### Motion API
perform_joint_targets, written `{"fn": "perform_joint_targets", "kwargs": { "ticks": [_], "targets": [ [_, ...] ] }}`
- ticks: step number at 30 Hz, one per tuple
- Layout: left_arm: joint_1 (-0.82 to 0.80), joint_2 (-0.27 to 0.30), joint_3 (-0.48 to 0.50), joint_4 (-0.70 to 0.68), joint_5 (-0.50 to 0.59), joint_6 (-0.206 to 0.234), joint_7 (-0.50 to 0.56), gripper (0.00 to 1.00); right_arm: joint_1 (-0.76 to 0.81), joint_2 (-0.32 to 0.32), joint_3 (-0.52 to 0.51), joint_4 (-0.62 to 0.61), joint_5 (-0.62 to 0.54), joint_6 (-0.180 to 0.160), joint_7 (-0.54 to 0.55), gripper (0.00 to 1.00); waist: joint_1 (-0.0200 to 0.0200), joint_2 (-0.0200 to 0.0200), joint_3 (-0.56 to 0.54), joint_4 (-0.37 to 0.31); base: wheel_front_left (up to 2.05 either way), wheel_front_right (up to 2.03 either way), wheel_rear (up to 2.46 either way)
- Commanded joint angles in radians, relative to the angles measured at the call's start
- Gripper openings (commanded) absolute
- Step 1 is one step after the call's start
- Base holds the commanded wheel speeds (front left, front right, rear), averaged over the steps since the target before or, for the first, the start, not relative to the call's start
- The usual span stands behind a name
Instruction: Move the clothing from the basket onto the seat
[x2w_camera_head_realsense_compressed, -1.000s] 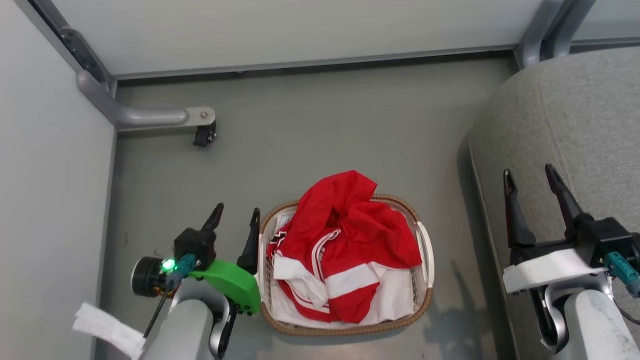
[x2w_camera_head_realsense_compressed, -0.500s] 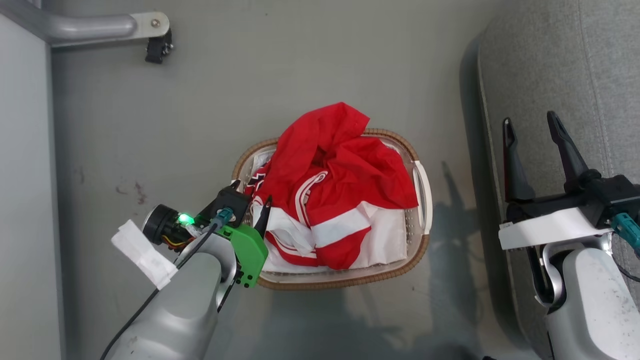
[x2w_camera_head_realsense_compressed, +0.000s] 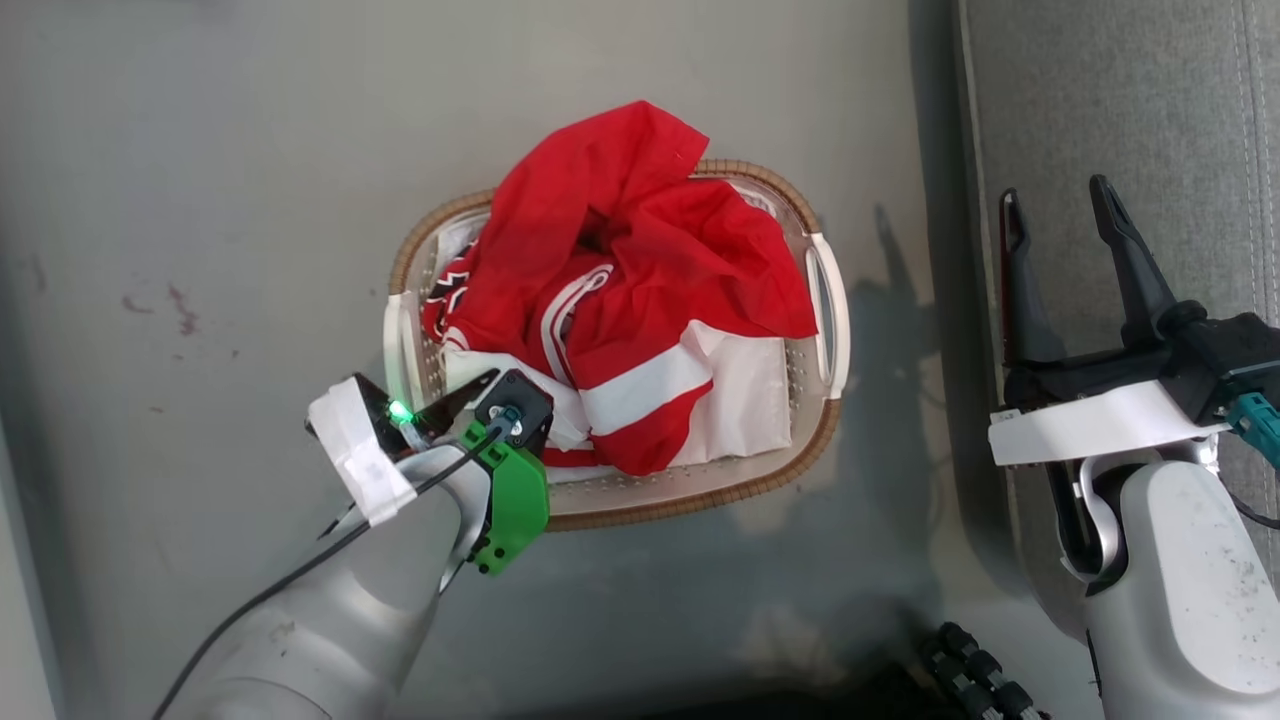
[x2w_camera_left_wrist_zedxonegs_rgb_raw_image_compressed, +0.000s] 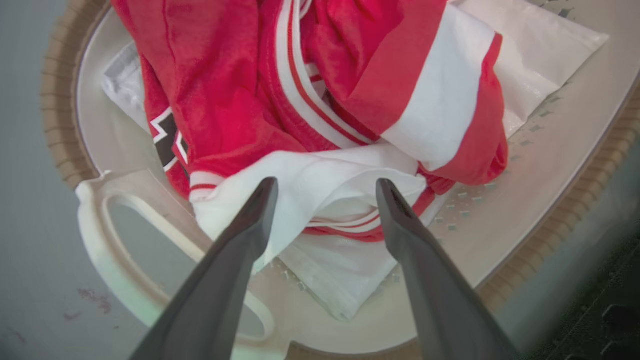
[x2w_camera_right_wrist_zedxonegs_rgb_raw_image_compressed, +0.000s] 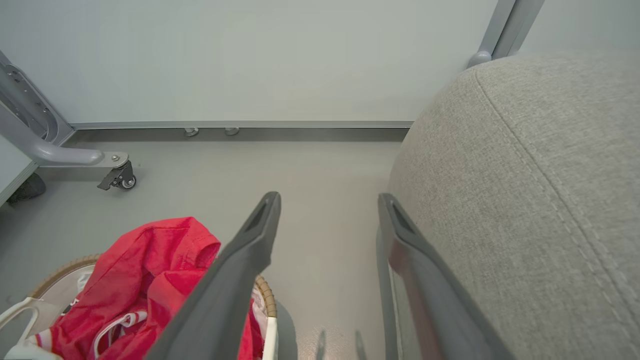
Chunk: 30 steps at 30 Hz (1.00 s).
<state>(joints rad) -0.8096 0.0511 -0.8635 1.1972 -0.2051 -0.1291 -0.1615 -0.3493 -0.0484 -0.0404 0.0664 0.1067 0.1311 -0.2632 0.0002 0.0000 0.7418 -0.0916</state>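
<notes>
Swung in since a second ago, the left tool (x2w_camera_left_wrist_zedxonegs_rgb_raw_image_compressed: 326, 184) has left its spot outside the basket's left rim and now hangs over the basket's near-left corner. The head has tipped down too, so the whole scene sits differently in its view. From where I stand the two dark fingers are spread wide with nothing held. Their tips straddle a white fold of the clothing (x2w_camera_head_realsense_compressed: 640, 270), though I cannot tell whether they touch it.

The fold lies straight ahead of the tips, right at the heap's near-left edge. Red-striped edging marks it as part of a garment, and the plain white sheet (x2w_camera_left_wrist_zedxonegs_rgb_raw_image_compressed: 345, 280) lies just under it. To my eye the heap runs long from this corner towards the basket's far side, where a red flap spills over the rim. All of it is in the basket (x2w_camera_head_realsense_compressed: 700, 490), which stands on the floor (x2w_camera_head_realsense_compressed: 200, 150).

The right tool (x2w_camera_head_realsense_compressed: 1054, 190) is off to the basket's right, well apart from it and over the edge of the seat (x2w_camera_head_realsense_compressed: 1120, 100). Its fingers are wide open too, and empty. The left arm is plainly the nearer one. I'd judge a short push down and forward would seat the fold between the fingers, and going too deep would pinch the sheet as well.
</notes>
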Motion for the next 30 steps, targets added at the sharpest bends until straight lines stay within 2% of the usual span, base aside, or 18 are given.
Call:
{"fn": "perform_joint_targets", "kwargs": {
  "ticks": [1, 6, 14, 22, 24, 25, 27, 28, 30],
  "targets": [
    [-0.03, 0.015, -0.012, 0.008, -0.013, -0.002, 0.0, 1.0, -0.014, -0.004, 0.003, 0.0, 0.012, -0.001, -0.002, 1.0, -0.0002, 0.0, 0.029, -0.024, 0.0, 0.0, 0.0],
    [-0.063, 0.03, -0.046, 0.05, -0.006, -0.002, 0.04, 1.0, -0.02, -0.004, 0.014, 0.001, 0.022, -0.001, -0.002, 1.0, -0.0002, 0.0, 0.041, -0.036, 0.0, 0.0, 0.0],
    [-0.081, 0.033, -0.072, 0.076, 0.006, 0.025, 0.078, 1.0, -0.031, -0.004, 0.036, 0.004, 0.049, -0.001, -0.002, 1.0, -0.0002, 0.0, 0.057, -0.057, 0.0, 0.0, 0.0],
    [-0.084, 0.034, -0.081, 0.087, -0.012, 0.026, 0.141, 1.0, -0.033, -0.004, 0.056, 0.01, 0.076, -0.001, -0.002, 1.0, -0.0002, 0.0, 0.065, -0.084, 0.0, 0.0, 0.0],
    [-0.086, 0.032, -0.082, 0.087, -0.015, 0.029, 0.146, 0.65, -0.032, -0.004, 0.06, 0.011, 0.081, -0.001, -0.002, 1.0, -0.0002, 0.0, 0.065, -0.091, 0.0, 0.0, 0.0],
    [-0.085, 0.03, -0.083, 0.088, -0.015, 0.029, 0.146, 0.41, -0.031, -0.004, 0.061, 0.012, 0.082, -0.001, -0.002, 1.0, -0.0002, 0.0, 0.063, -0.094, 0.0, 0.0, 0.0],
    [-0.082, 0.028, -0.088, 0.088, -0.017, 0.026, 0.14, 0.05, -0.027, -0.003, 0.063, 0.014, 0.087, -0.001, -0.002, 1.0, -0.0002, 0.0, 0.059, -0.098, 0.0, 0.0, 0.0],
    [-0.08, 0.027, -0.089, 0.088, -0.019, 0.025, 0.136, 0.0, -0.025, -0.004, 0.063, 0.015, 0.088, -0.001, -0.002, 1.0, -0.0002, 0.0, 0.057, -0.099, 0.0, 0.0, 0.0],
    [-0.073, 0.026, -0.093, 0.088, -0.019, 0.024, 0.128, 0.0, -0.02, -0.004, 0.064, 0.017, 0.09, -0.001, -0.002, 1.0, -0.0002, 0.0, 0.051, -0.101, 0.0, 0.0, 0.0]
  ]
}}
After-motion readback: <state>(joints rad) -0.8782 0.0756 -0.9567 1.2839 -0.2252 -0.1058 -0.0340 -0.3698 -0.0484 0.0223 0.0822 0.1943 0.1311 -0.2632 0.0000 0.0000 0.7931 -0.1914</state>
